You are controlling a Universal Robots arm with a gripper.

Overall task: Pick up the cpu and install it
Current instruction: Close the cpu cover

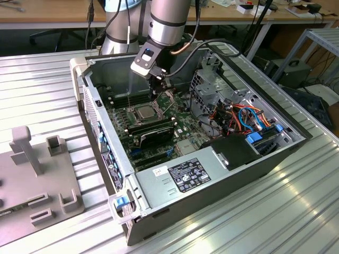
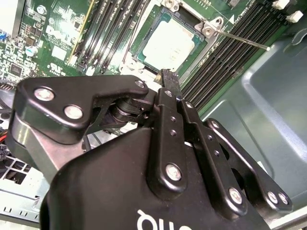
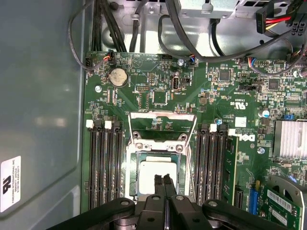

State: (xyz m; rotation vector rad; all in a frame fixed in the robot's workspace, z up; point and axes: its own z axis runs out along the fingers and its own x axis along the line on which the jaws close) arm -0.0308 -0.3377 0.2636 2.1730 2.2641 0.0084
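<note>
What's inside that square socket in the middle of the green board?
The cpu lies in the socket, silver top up, with the metal latch frame standing open. The gripper, shut, hangs over one edge and covers it; whatever lies beneath the chip is hidden.

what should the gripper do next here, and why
Probably lift straight up a little. The cpu already lies flat in the socket, whose latch frame stands open. The gripper hangs over the cpu, shut with nothing in it. Rising would likely clear the cpu without nudging it.
</note>
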